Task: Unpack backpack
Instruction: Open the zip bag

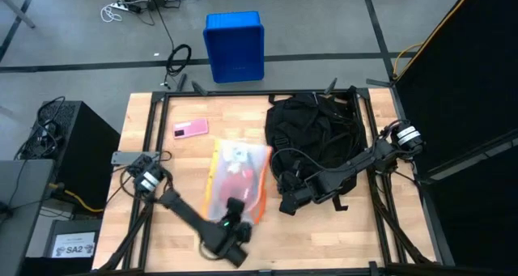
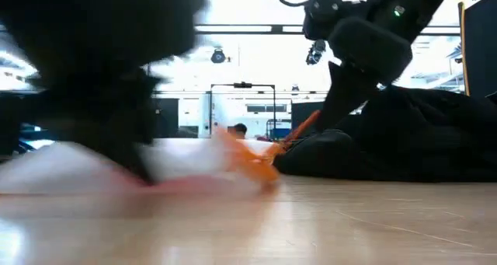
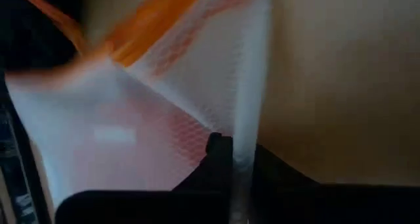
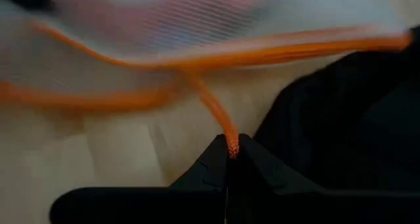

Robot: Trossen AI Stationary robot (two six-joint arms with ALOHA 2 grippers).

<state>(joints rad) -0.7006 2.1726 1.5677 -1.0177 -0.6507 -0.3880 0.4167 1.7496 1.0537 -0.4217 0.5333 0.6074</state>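
- Two grippers are at work on one item: a clear mesh pouch with orange trim, lying on the wooden table just beside the backpack.
- The backpack is slumped on the right half of the table, toward its far edge, straps trailing over its front.
- The left gripper is clenched on the pouch's near edge; the left wrist view shows the translucent sheet pinched between its fingers.
- The right gripper is clenched on a thin orange cord that runs up to the pouch's trim; the black fabric of the backpack lies right beside it.
- The step in hand looks like pulling the pouch clear of the backpack and setting it out on the open wood.
- The next move likely calls for both arms to shift together, or for the cord to be let go, so the pouch is not stretched between two grips.
- The left arm reaches in from the table's near left, forearm angled across, wrist low at the pouch's near end.
- The right arm stretches from the right side across the backpack's front, wrist down near the table.
- A pink flat item lies well apart, and a blue crate stands on the floor beyond the table.
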